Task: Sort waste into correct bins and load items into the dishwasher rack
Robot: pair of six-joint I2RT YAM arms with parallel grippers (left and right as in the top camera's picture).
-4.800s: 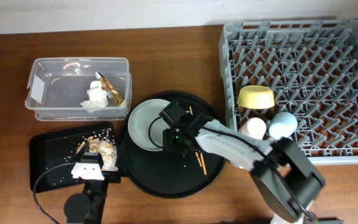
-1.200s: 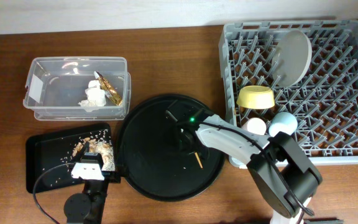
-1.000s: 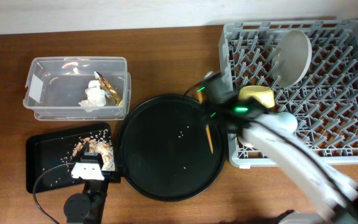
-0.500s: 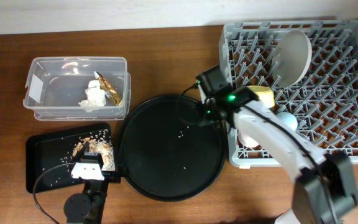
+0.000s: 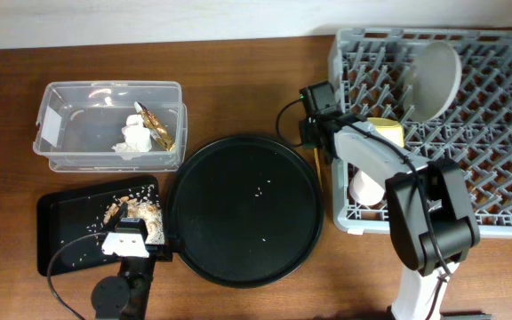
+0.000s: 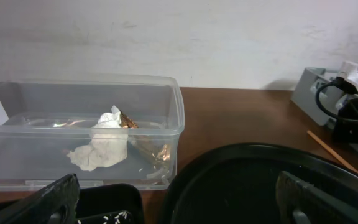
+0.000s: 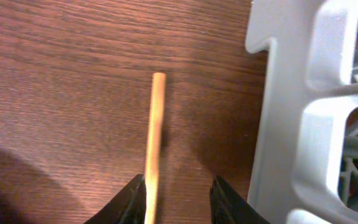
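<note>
My right gripper [image 5: 314, 153] is low over the table between the round black tray and the rack's [image 5: 505, 178] left wall. Its jaws stand apart, open. One chopstick [image 7: 155, 124] lies along the left finger [image 7: 135, 199], and shows overhead [image 5: 316, 169]. The plate [image 5: 434, 76] stands in the rack with the yellow bowl [image 5: 388, 133] and pink cup [image 5: 365, 188]. The blue cup is hidden. My left gripper [image 5: 132, 236] is open over the flat black tray [image 5: 60, 222] with food scraps [image 5: 140, 212]. Napkin [image 5: 136, 138] and wrapper [image 5: 160, 129] lie in the clear tub [image 5: 69, 124].
The large round black tray [image 5: 243, 209] holds only a few crumbs. In the right wrist view the rack's grey wall [image 7: 291, 124] stands close beside the right finger. The right arm lies over the rack's front left corner.
The plate went from the round tray into the rack. My right gripper carried a chopstick off the tray up to the rack's left side. The rack has shifted a little right.
</note>
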